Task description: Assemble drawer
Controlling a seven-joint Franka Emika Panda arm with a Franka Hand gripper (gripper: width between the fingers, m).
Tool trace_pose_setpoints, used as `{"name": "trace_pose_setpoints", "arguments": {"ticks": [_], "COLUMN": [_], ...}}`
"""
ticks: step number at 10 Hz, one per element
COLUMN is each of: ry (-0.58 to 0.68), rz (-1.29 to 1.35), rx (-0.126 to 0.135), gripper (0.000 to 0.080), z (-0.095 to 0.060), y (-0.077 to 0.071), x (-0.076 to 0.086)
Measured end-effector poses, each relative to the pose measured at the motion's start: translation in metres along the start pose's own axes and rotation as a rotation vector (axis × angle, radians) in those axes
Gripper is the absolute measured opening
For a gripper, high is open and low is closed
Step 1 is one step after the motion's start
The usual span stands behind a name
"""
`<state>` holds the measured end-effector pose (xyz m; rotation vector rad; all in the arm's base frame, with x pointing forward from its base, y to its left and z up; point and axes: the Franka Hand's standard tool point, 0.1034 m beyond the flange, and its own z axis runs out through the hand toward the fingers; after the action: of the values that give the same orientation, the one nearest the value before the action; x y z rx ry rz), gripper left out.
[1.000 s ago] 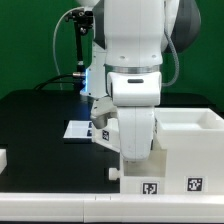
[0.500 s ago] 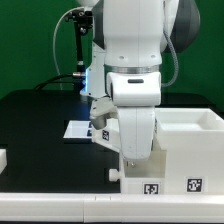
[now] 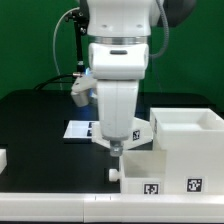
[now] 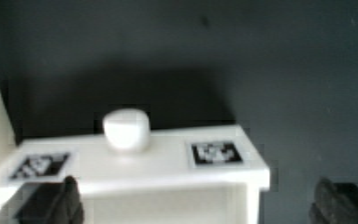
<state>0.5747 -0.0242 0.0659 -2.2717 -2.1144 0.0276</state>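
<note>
Exterior view: the drawer [image 3: 185,140] sits at the near edge of the table [image 3: 40,115], toward the exterior view's right. To its left you have open black surface as far as the marker board [image 3: 76,131]. The arm [image 3: 118,60] stands upright over the drawer's left end, with the gripper [image 3: 116,149] pointing down just above it. Wrist view: only here can you see the fingers [image 4: 48,202] spread wide with nothing between them. Ahead of them a knob [image 4: 126,130] stands on a tagged white panel [image 4: 158,172].

The hand [image 3: 115,148] hangs just above the knobbed end of a white tagged drawer [image 3: 150,172], beside the taller white box [image 3: 190,135] on the black tabletop [image 3: 40,110].
</note>
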Motion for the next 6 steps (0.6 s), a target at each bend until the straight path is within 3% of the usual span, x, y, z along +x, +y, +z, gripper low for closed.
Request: {"name": "trace_pose_setpoints", "arguments": {"ticks": [3,6], "ry": [0.006,0.010], "rz": [0.030,0.045], "rx": [0.030,0.050], "gripper": [0.0649,0.0649], "z": [0.026,0.039], "y": [-0.009,-0.014], "x": [-0.026,-0.025]}}
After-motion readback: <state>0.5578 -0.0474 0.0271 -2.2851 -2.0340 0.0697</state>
